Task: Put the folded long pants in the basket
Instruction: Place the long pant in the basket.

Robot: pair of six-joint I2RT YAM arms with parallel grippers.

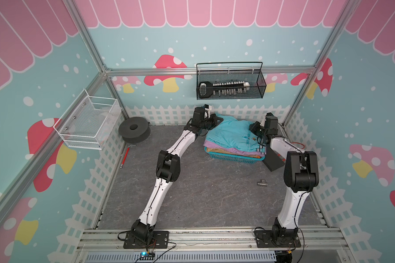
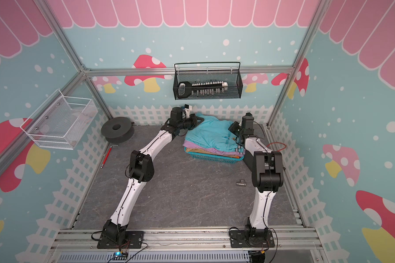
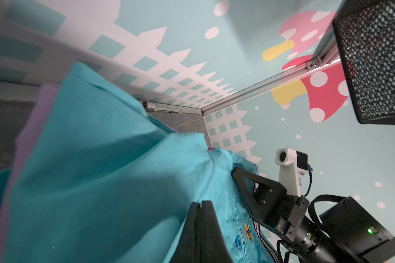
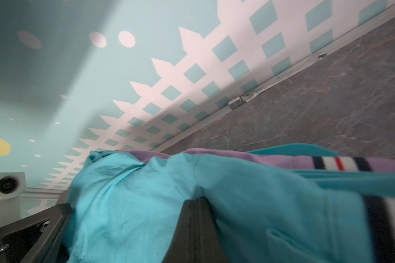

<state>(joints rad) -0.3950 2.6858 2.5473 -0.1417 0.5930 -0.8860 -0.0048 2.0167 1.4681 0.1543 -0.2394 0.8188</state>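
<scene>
The teal basket [image 1: 234, 159] [image 2: 212, 158] stands at the back of the grey floor and holds a stack of folded long pants. Turquoise pants [image 1: 230, 134] [image 2: 209, 134] [image 3: 100, 170] [image 4: 135, 193] lie on top, spreading past the rim. Under them are lilac pants [image 1: 217, 146] [image 4: 271, 159], tan pants [image 1: 219, 150] and an orange pair [image 1: 258, 156]. My left gripper [image 1: 218, 119] [image 2: 197, 119] [image 3: 200, 202] is shut at the stack's far left corner, with cloth lying beside its jaws. My right gripper [image 1: 251, 129] [image 2: 230, 128] [image 4: 195, 200] is shut at the right side, and the turquoise cloth puckers at its tip.
A black wire basket [image 1: 230, 84] hangs on the back wall above the stack. A white wire basket [image 1: 89, 123] hangs on the left wall. On the floor are a black spool [image 1: 134, 128], a red pen [image 1: 124, 157], a metal fitting [image 1: 262, 182] and a black wedge [image 1: 273, 162].
</scene>
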